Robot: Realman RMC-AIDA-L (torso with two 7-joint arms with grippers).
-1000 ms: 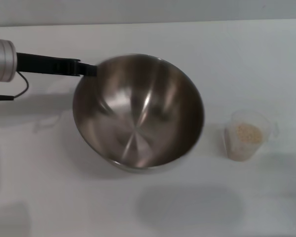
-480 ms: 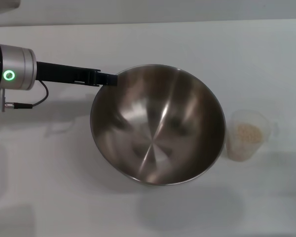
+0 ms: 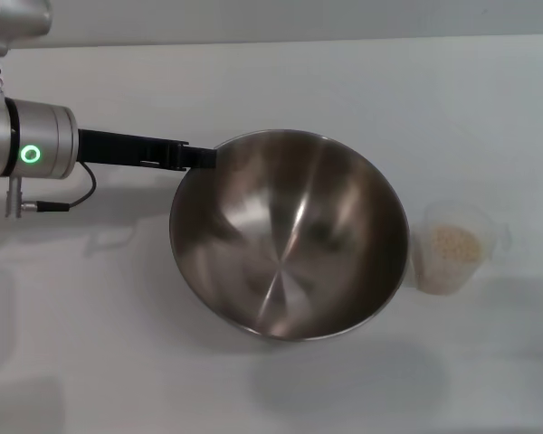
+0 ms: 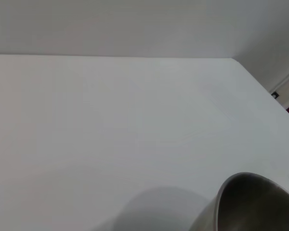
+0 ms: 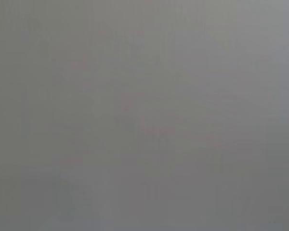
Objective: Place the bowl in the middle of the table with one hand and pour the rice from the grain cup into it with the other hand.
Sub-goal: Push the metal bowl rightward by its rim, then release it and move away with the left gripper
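The large steel bowl (image 3: pixel 290 235) hangs tilted above the white table (image 3: pixel 253 81), near its middle, its shadow on the table below. My left gripper (image 3: pixel 199 156) is shut on the bowl's far-left rim, its arm with the green ring reaching in from the left. The bowl's rim also shows in the left wrist view (image 4: pixel 253 202). The clear grain cup (image 3: pixel 454 246) stands upright just right of the bowl, with rice (image 3: pixel 454 242) inside. My right gripper is out of view; the right wrist view shows only plain grey.
The table's far edge (image 3: pixel 344 38) runs along the top. Its far right corner shows in the left wrist view (image 4: pixel 233 58).
My left gripper has carried the bowl to the right and toward me, close to the cup. In the last half second it only shifted slightly. The cup has not moved.
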